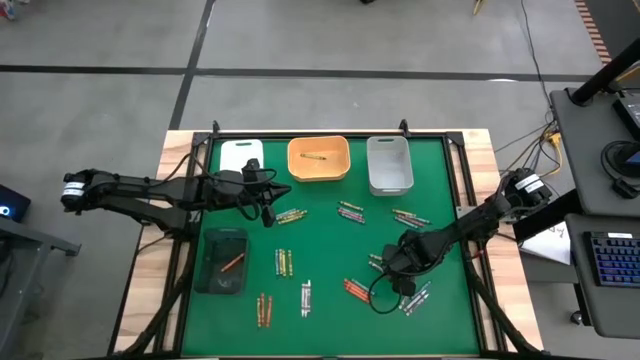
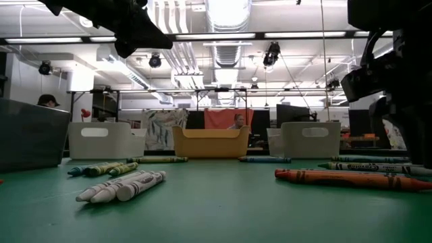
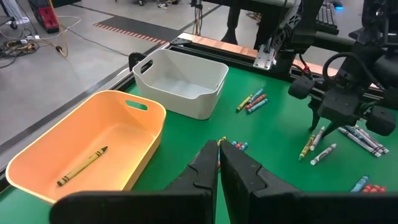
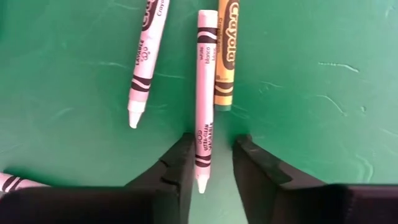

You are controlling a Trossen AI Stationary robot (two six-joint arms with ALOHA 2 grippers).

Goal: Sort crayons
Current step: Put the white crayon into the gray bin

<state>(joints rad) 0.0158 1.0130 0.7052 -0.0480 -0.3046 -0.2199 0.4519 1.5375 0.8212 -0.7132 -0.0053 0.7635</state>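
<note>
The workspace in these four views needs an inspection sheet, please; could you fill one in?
Surface: green mat on a wooden table.
Job's things: crayons scattered in small groups over the mat; one yellow crayon in the orange tray, one red crayon in the dark tray; white tray and grey tray show nothing inside.
Clutter: nothing seen.
Grippers: left gripper raised near the orange tray, jaws shut, nothing held; right gripper low over the mat, jaws astride a white crayon, not yet touching it.
Cables: black cable looping from the right arm.
Surroundings: keyboard on a desk at the right; a person far behind.
</note>
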